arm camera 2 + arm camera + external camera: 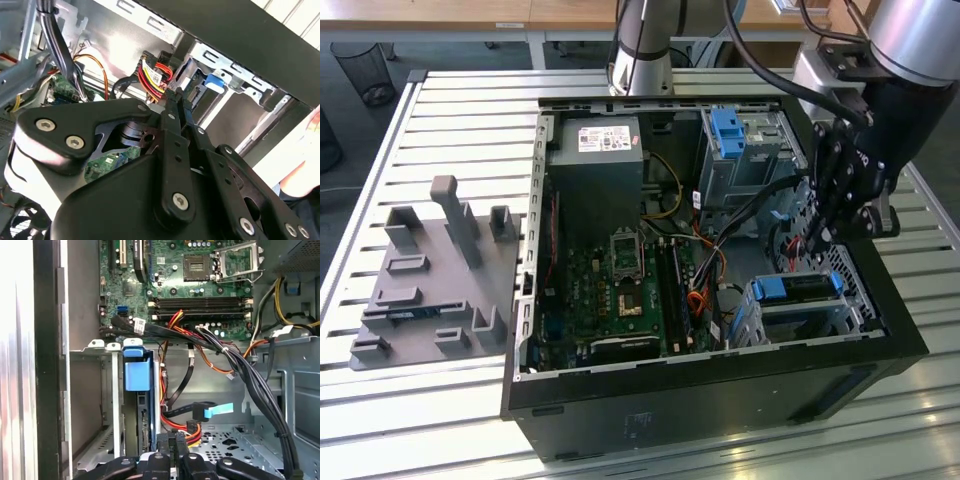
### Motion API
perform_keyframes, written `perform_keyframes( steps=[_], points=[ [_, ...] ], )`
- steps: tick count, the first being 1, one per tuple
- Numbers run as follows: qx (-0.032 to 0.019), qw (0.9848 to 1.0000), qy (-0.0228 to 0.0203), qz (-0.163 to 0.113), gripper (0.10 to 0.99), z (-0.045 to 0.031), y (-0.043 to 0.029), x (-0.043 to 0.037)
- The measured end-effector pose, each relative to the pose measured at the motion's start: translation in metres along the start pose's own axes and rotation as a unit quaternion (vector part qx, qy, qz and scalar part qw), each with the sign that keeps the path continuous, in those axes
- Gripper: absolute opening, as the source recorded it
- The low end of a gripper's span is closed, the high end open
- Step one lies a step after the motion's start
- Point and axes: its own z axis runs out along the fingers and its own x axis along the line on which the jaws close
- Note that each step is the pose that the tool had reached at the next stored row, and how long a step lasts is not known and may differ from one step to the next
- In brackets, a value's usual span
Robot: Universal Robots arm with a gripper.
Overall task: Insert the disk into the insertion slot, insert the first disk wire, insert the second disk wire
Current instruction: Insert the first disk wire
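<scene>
The pincer (175,96), pinching the end of the red-and-yellow disk wire (156,77) near the disk (800,288) in the insertion slot (748,318), could jam a skewed plug or snag the black cables (250,375).

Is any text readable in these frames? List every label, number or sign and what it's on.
Nothing can be read well enough to quote.
Power supply label: printed, too small to read.
Cable tag in the first wrist view: blurred.
Motherboard markings: too small.
Wire bundle tag in the second wrist view: unreadable.
</scene>
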Motion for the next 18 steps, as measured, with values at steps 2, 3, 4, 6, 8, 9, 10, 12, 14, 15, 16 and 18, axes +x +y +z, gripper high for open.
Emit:
perform_keyframes(
  steps=[2, 3, 4, 6, 8, 9, 10, 12, 14, 15, 16, 18],
  points=[
    [-0.0001, 1.0000, -0.0031, 0.000, 0.165, 0.0004, -0.0002, 0.0038],
    [-0.0002, 1.0000, -0.0053, 0.000, 0.165, 0.0007, -0.0002, 0.0057],
    [-0.0003, 1.0000, -0.0078, 0.000, 0.165, 0.0010, -0.0003, 0.0076],
    [-0.0006, 0.9999, -0.0140, 0.000, 0.165, 0.0019, -0.0005, 0.0113],
    [-0.0009, 0.9998, -0.0208, 0.000, 0.165, 0.0032, -0.0005, 0.0142],
    [-0.0009, 0.9997, -0.0226, -0.001, 0.165, 0.0042, -0.0006, 0.0153],
    [-0.0009, 0.9997, -0.0231, -0.003, 0.165, 0.0050, -0.0006, 0.0159],
    [-0.0008, 0.9997, -0.0235, -0.008, 0.165, 0.0064, -0.0006, 0.0173],
    [-0.0003, 0.9997, -0.0239, -0.010, 0.165, 0.0073, -0.0003, 0.0199],
    [0.0000, 0.9996, -0.0240, -0.012, 0.165, 0.0076, -0.0003, 0.0213],
    [0.0003, 0.9996, -0.0240, -0.012, 0.165, 0.0078, -0.0002, 0.0223],
    [0.0009, 0.9996, -0.0240, -0.013, 0.165, 0.0084, 0.0000, 0.0233]
  ],
)
